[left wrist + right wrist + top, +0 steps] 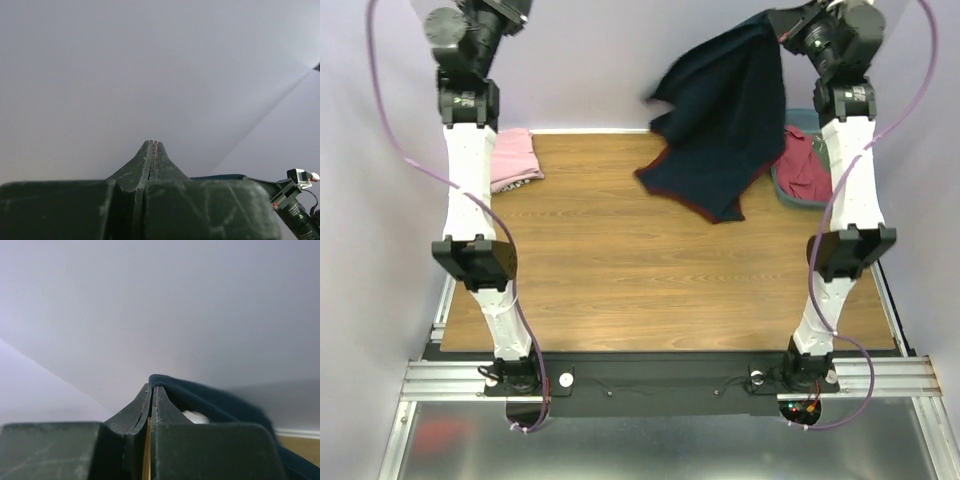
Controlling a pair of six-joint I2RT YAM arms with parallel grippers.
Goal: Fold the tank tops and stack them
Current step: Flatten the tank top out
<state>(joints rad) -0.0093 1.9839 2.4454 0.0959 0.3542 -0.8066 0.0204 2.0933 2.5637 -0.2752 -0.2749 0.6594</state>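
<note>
Navy with maroon trim, and it's airborne: this tank top (720, 130) hangs crumpled from the right end effector (775, 25), high over the far right of the wooden surface (650, 270), its lowest hem drooping just beside the teal bin (782, 190). The right wrist view gives the grip up close: both fingers are pressed tight, with a fold of dark blue fabric pinched between them and looping over the tip to the right (a sliver of something white peeks out under that loop, too small to identify).

Over to the left end effector (151, 145): it's raised just as high on the far left, fingers pressed together with nothing between them, only pale wall ahead.

Down on the surface, the pink tank top (515, 158) sits folded at the far left edge, partly behind the left arm. The red one (805, 165) lies bunched inside the bin at the far right, tucked behind the right arm. I can't make out any writing on the navy top as it hangs.
</note>
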